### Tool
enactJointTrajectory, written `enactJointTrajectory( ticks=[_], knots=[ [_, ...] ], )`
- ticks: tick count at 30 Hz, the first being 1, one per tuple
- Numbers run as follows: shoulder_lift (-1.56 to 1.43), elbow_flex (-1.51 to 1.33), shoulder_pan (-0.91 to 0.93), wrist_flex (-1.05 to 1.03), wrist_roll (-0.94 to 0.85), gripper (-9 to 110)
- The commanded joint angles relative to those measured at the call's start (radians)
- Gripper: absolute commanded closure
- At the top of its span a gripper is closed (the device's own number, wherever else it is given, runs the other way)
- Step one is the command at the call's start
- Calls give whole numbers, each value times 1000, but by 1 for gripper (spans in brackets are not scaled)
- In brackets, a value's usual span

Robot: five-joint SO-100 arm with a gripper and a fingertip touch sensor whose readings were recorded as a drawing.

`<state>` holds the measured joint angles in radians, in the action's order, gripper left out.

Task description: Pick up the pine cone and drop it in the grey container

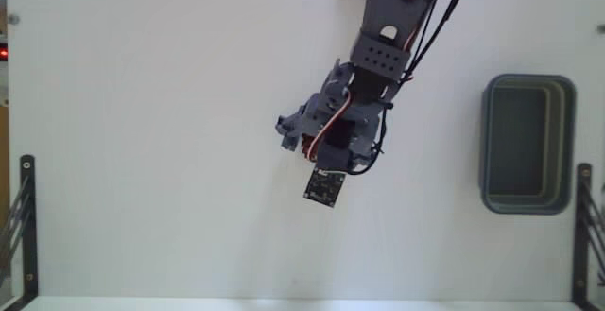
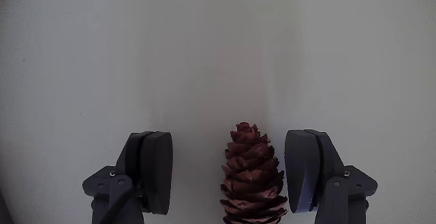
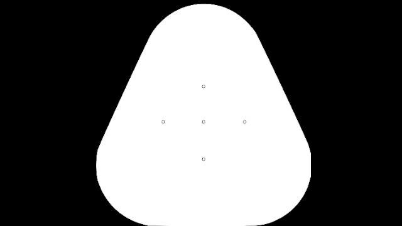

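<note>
- Between the two fingers of the gripper (image 2: pixel 231 176), in the wrist view, lies the pine cone (image 2: pixel 252 176), reddish-brown with overlapping scales, its tapered tip pointing toward the far side of the picture.
- Its broad end runs out of the wrist view at the near edge, so the whole length cannot be seen.
- Both dark grey fingers stand well apart, with nothing clamped: the left finger (image 2: pixel 153 169) has a clear strip of table between it and the cone, while the right finger (image 2: pixel 305 169) sits just beside the cone's right flank, and whether it touches is hard to tell.
- So the cone lies right of the midline between the fingers, not centred.
- On the white table (image 1: pixel 142 141), in the fixed view, the arm (image 1: pixel 383 60) reaches from the top edge down toward the middle, with red and white wires along it; the gripper (image 1: pixel 326 160) sits beneath its bulk and the small camera board, and the cone is mostly hidden there.
- At the right of the fixed view, well apart from the arm, stands the grey container (image 1: pixel 527 84), a rectangular tub with rounded corners and a darker inside.
- Black metal brackets (image 1: pixel 21 221) show at the lower left and lower right edges of that view.
</note>
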<state>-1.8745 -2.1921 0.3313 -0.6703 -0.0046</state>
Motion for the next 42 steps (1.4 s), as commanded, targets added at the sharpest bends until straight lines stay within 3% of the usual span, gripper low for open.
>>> enactJointTrajectory(
  ticks=[1,42],
  knots=[
    [-23,-3,1,18,5,-2],
    [-23,-3,1,18,5,9]
  ],
)
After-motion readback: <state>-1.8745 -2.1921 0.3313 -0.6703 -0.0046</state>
